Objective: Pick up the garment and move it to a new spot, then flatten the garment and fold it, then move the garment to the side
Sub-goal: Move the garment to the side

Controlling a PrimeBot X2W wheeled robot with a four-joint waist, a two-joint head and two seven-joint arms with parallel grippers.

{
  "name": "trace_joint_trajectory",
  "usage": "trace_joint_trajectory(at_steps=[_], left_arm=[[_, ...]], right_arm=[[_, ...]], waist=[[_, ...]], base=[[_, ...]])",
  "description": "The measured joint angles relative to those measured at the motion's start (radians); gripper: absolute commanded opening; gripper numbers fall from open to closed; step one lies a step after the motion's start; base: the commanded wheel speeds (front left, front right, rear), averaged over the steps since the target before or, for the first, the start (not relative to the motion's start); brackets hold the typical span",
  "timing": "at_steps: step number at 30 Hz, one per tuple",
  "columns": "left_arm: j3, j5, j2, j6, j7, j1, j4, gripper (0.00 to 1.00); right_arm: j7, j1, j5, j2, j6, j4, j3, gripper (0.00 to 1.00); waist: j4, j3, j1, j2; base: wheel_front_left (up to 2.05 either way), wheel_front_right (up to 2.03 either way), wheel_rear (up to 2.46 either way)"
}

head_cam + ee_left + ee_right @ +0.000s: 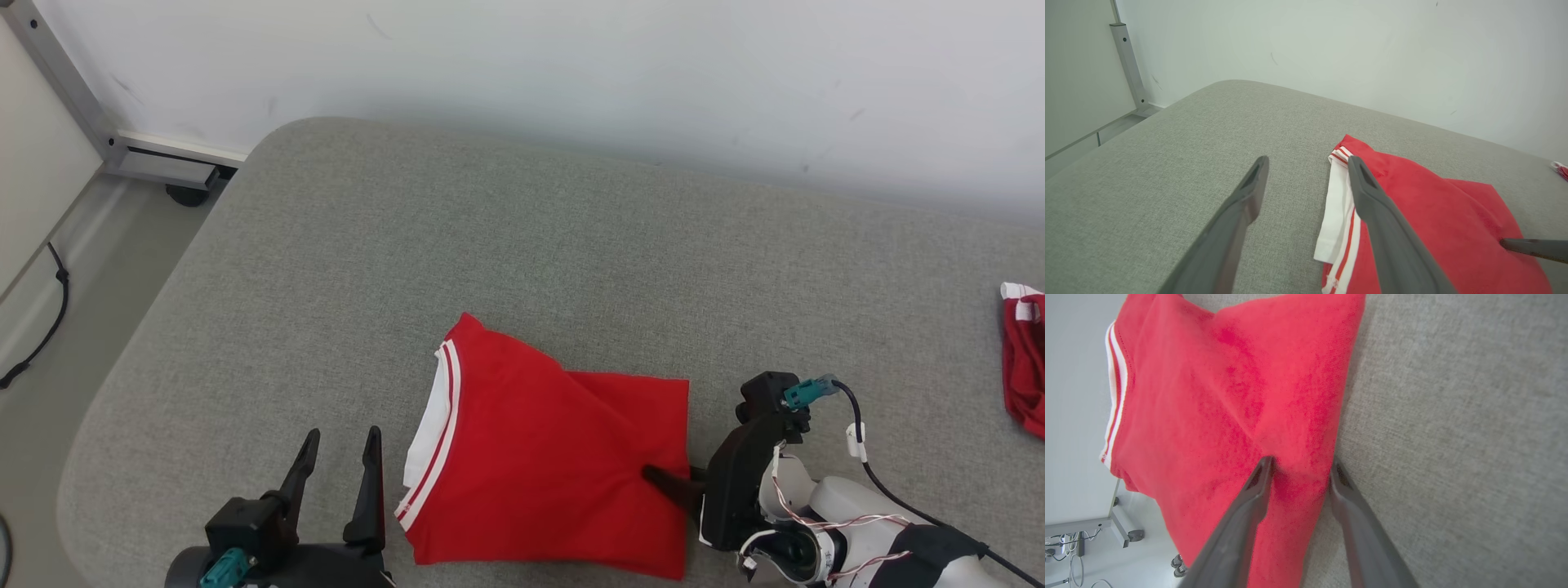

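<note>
Left tool [343, 433] sits closest, at 7 o'clock in the head view. Its two dark fingers stand wide apart and hold nothing, and it hovers just beside the garment's striped edge. Right tool [1301, 460] comes in at 4 o'clock, turned to point across the cloth. Its fingers are spread and straddle the garment's right-hand edge, one resting on the red fabric and the other at the border where cloth meets the grey cover. They have not pinched together.

Between the two tools, at 6 o'clock near the front edge of the grey fabric-covered table [326, 245], lies the garment [539, 465]. It is red with white and red striped trim along its left side. It forms a compact, layered shape, with a lower layer showing past the upper one on the left.

Judging from that shape, the pick-up, the flattening and at least one fold look done. Whether another fold is meant cannot be told. The move to the side looks undone, since the garment sits centrally.

Farther off, at 3 o'clock, a second red cloth [1024, 359] lies at the table's right edge. At 11 o'clock stands a metal frame leg [73, 106], and a pale wall [571, 65] runs across 12 o'clock.
</note>
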Motion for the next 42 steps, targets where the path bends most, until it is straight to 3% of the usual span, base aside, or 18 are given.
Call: trace_joint_trajectory(at_steps=[1,11,18,42], left_arm=[[0.001,0.0,0.0,0.0,0.0,0.0,0.002,1.0],[0.016,-0.003,-0.003,0.0,0.0,0.0,0.013,1.0],[0.026,-0.003,-0.004,0.0,0.0,0.0,0.015,1.0],[0.044,-0.003,0.018,-0.017,0.0,-0.014,-0.031,1.0]], right_arm=[[0.0,0.0,0.0,0.001,-0.001,0.005,-0.001,0.0],[0.007,-0.014,0.001,0.005,0.001,0.023,-0.006,0.0],[0.0,-0.05,0.017,0.001,0.027,0.015,-0.04,0.0],[0.067,-0.358,-0.036,-0.239,0.034,0.093,-0.135,0.0]], waist=[[0.001,0.0,0.0,0.0],[-0.012,0.004,0.0002,0.0001],[-0.024,0.005,0.0002,0.0001],[-0.122,0.087,0.0002,0.0001]], base=[[0.0,0.0,0.0],[0.0,0.0,0.0],[0.0,0.0,0.0],[0.0,0.0,0.0]])
